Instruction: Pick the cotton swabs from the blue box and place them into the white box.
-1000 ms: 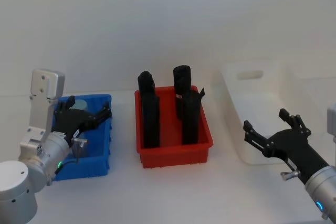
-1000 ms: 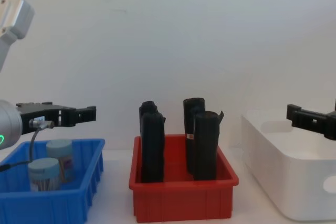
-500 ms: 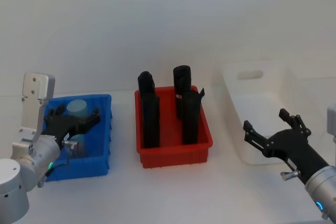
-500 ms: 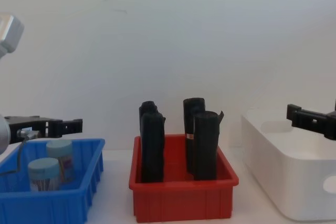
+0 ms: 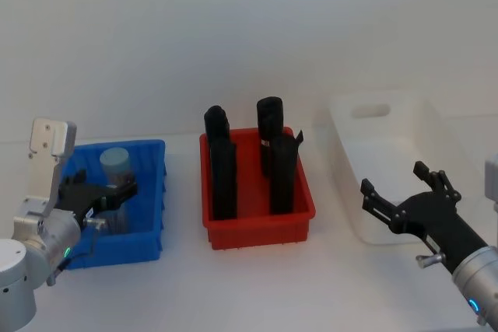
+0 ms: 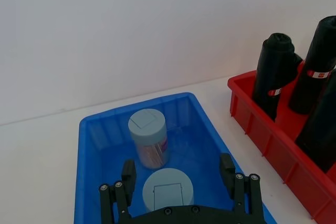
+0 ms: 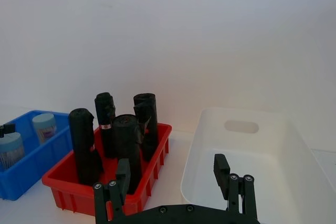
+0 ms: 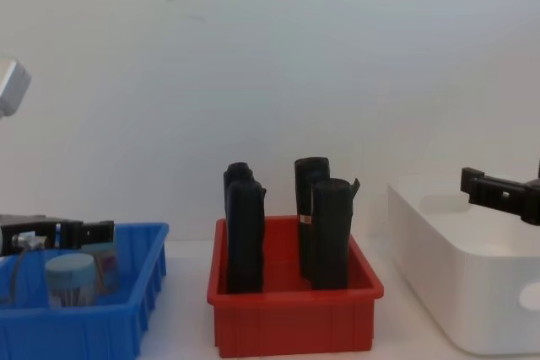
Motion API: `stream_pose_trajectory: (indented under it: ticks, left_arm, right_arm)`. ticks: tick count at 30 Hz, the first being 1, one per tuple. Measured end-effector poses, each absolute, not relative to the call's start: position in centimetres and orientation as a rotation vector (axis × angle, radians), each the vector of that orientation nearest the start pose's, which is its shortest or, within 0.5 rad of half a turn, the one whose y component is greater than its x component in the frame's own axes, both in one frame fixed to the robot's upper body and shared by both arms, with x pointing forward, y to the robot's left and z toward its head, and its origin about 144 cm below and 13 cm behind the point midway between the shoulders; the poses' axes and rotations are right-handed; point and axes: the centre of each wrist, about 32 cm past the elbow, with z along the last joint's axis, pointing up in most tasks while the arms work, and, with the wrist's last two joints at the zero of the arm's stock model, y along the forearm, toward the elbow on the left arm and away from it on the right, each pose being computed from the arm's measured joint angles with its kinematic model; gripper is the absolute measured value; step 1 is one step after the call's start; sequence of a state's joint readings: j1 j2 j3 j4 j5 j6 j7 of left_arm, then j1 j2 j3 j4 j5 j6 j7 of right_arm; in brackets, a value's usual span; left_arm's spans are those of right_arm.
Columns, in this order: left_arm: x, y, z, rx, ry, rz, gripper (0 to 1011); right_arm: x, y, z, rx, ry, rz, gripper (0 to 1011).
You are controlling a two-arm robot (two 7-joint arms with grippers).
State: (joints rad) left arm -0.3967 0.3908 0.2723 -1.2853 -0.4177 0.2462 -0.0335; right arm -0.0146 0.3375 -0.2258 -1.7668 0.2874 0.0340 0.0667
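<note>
My left fingers point(image 6: 128, 174) are spread wide over the nearer cotton swab tub point(image 6: 168, 195) in the blue box point(image 6: 86, 182), one to each side, gripping nothing. The second tub point(image 6: 148, 135) stands at its 12 o'clock. My right fingers point(image 5: 367, 189) hang released at the white box's point(image 5: 342, 138) 6 o'clock.
</note>
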Motion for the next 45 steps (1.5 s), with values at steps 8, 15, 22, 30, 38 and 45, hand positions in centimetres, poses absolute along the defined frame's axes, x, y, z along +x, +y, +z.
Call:
stream_pose_trajectory:
  ticks: [8,15,22,30,38,45]
  left_arm:
    - [56.4,30.3,118.6,0.237,0.154,1.414,1004]
    - [56.7,30.6,118.0,0.253,0.171,1.413,1004]
    - [57.0,30.8,117.6,0.258,0.182,1.410,1004]
    - [57.3,31.0,117.3,0.261,0.196,1.402,926]
    - [57.5,31.1,117.0,0.268,0.207,1.394,718]
    - [57.6,31.2,117.1,0.267,0.206,1.389,669]
  right_arm:
    - [44.3,-23.7,118.9,0.026,-0.075,-1.230,1002]
    - [44.3,-23.7,118.9,0.026,-0.075,-1.230,1002]
    - [44.3,-23.7,118.9,0.026,-0.075,-1.229,1002]
    - [44.3,-23.7,118.9,0.026,-0.075,-1.229,1002]
    - [44.3,-23.7,118.9,0.026,-0.075,-1.230,1002]
    - [44.3,-23.7,118.9,0.026,-0.075,-1.230,1002]
